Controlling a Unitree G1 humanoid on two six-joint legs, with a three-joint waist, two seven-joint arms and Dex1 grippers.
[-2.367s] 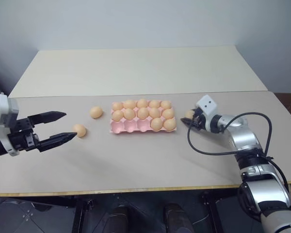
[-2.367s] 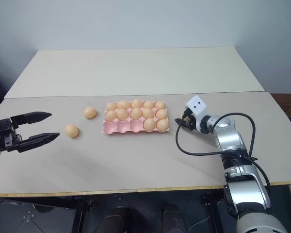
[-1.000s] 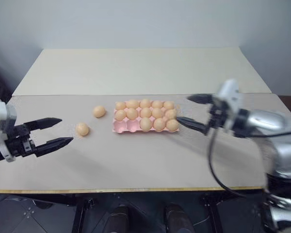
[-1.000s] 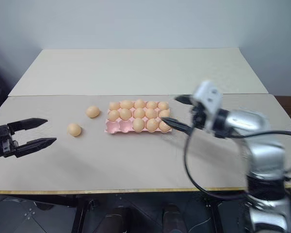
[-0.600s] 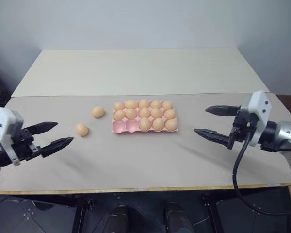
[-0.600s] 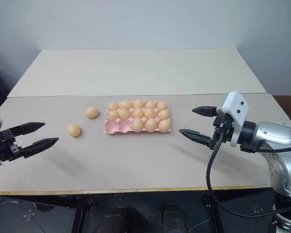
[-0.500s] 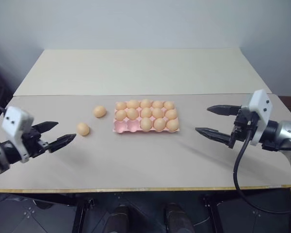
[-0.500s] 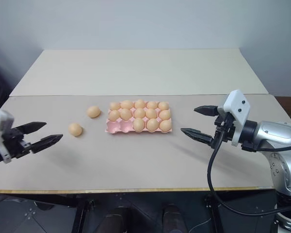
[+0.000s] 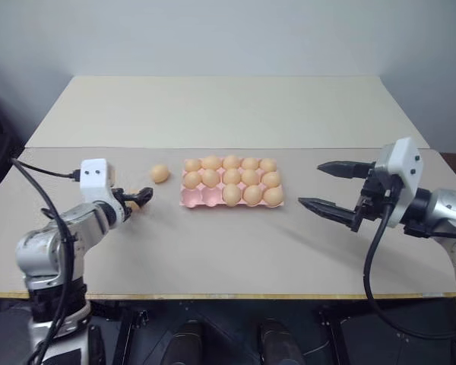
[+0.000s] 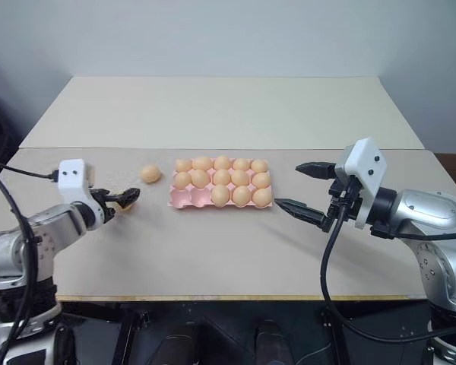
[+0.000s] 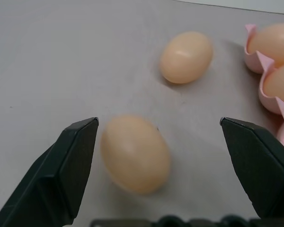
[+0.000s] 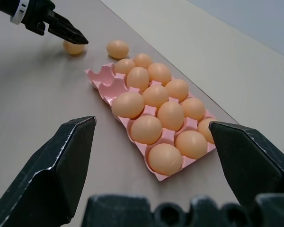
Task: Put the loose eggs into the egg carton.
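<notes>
1. Plain beige table (image 9: 213,251), pink egg carton (image 9: 191,199) mid-table with two front cups empty.
2. Left gripper (image 11: 158,142) gaping around the nearer loose egg (image 11: 135,153); right gripper (image 9: 336,188) wide open, holding nothing.
3. Off-centre egg could squirt away on closing, imo.

The carton (image 9: 229,185) is set mid-bench (image 9: 213,251) with two front-left cups unfilled, two loose eggs lie to its left, the nearer egg (image 11: 135,153) between the left fingers (image 11: 68,161), the farther egg (image 9: 159,173) behind.
</notes>
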